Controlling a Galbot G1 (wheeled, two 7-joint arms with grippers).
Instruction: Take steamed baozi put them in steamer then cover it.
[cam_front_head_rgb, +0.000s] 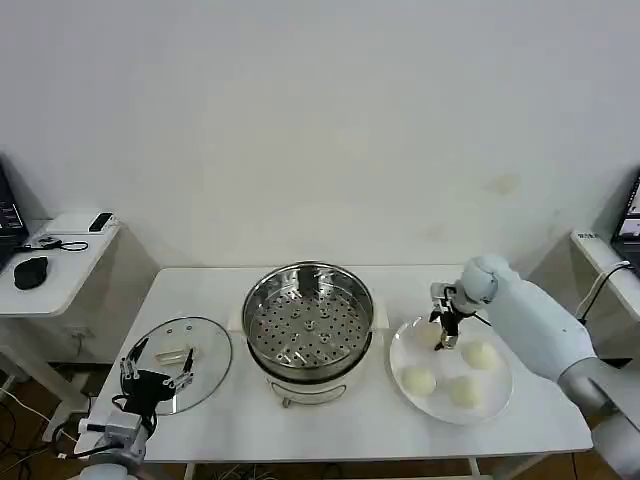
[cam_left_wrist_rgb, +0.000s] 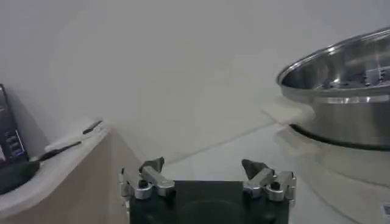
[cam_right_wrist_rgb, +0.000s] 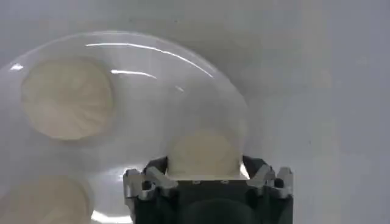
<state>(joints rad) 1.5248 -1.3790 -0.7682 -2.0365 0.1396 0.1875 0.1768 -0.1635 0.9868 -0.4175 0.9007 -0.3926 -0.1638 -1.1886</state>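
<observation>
While the steamer sits uncovered at the middle of the white table, its perforated tray bare, the right gripper reaches down over the white plate that lies just to the right of the pot. In the right wrist view its fingers stand spread on either side of one steamed baozi, the bun between them; whether the pads touch the dough cannot be told. That bun is the one on the plate nearest the steamer. Three more pale buns rest on the same plate: one farther from the steamer, one toward the front edge of the table, and one beside it. The left gripper waits on the other side of the steamer, hovering over the near rim of the round glass lid, which lies flat on the table just left of the pot. Its fingers are spread apart and hold nothing, as the left wrist view shows, with the steamer's shiny wall and a whitish side handle beyond them.
</observation>
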